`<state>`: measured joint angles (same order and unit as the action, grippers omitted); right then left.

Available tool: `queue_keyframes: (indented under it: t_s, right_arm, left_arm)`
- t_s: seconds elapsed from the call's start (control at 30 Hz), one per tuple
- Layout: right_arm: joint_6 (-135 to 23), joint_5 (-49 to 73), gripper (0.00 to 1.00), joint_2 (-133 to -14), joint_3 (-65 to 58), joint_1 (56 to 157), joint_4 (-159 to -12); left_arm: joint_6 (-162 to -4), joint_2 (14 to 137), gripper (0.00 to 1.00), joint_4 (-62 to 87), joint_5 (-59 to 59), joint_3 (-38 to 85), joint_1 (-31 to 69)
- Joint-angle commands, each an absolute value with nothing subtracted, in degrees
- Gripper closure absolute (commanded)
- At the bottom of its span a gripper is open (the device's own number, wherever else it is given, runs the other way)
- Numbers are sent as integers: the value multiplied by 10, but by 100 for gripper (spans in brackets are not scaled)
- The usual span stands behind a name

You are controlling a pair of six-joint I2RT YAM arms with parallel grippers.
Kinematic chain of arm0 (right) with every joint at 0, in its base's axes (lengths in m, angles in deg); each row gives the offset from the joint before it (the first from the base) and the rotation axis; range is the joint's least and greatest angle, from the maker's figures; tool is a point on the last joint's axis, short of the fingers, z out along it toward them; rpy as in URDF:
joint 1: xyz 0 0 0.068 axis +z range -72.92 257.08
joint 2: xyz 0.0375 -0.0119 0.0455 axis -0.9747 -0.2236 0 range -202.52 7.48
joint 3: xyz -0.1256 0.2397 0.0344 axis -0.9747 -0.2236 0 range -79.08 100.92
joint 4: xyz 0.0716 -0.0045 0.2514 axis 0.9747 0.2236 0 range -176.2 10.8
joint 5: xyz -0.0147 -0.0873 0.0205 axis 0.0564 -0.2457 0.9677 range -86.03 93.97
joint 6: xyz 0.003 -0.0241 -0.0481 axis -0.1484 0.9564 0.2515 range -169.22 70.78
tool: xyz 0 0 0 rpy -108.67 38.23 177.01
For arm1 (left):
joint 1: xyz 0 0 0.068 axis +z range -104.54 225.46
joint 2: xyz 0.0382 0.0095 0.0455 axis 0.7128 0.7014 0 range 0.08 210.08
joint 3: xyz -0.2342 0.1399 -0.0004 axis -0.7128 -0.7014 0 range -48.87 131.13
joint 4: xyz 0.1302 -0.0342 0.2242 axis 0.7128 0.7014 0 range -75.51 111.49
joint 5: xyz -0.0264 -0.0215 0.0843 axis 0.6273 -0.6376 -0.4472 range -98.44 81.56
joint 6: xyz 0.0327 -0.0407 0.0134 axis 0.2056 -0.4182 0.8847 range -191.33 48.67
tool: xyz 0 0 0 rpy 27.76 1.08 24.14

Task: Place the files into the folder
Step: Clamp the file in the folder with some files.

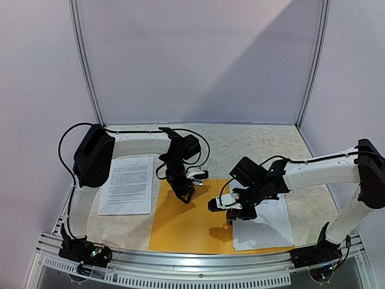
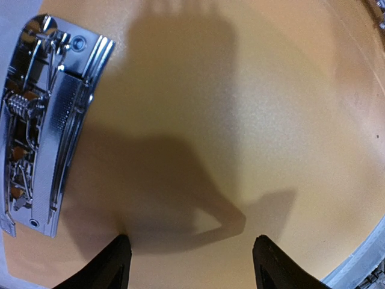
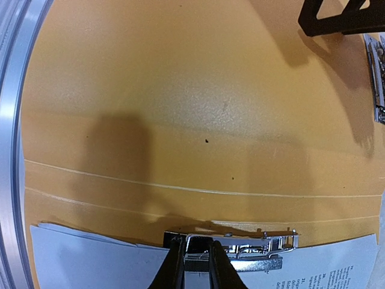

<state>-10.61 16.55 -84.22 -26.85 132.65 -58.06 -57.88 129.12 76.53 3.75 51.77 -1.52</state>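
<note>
The orange folder [image 1: 180, 226] lies open at the table's near edge. One of the files [image 1: 126, 183], a printed white sheet, rests on the table left of it. More files [image 1: 264, 229] lie on the folder's right half. My right gripper [image 3: 197, 257] is slightly open at the lever of a metal clip [image 3: 252, 248] that sits at the edge of those sheets [image 3: 90, 259]. In the top view it [image 1: 215, 205] is near the folder's middle. My left gripper [image 2: 192, 256] hangs open just above the bare left half [image 2: 228, 108], beside a second metal clip [image 2: 45, 120], holding nothing.
The aluminium rail [image 1: 198, 262] of the table's front edge runs just below the folder. A frame post [image 1: 87, 66] and a matching post [image 1: 313, 60] stand at the back corners. In the right wrist view the left gripper's fingers [image 3: 337, 18] show at top right.
</note>
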Motion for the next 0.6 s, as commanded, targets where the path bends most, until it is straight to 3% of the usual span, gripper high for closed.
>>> queue_keyframes:
  t_s: [0.0, 0.57]
  right_arm:
    - [-123, 177, 84, -855, -267, 1340, -580]
    - [-135, 152, 80, -842, -260, 1340, -579]
  left_arm:
    - [-575, 1320, 28, 755, 26, 496, -15]
    - [-573, 1319, 28, 757, 27, 493, -15]
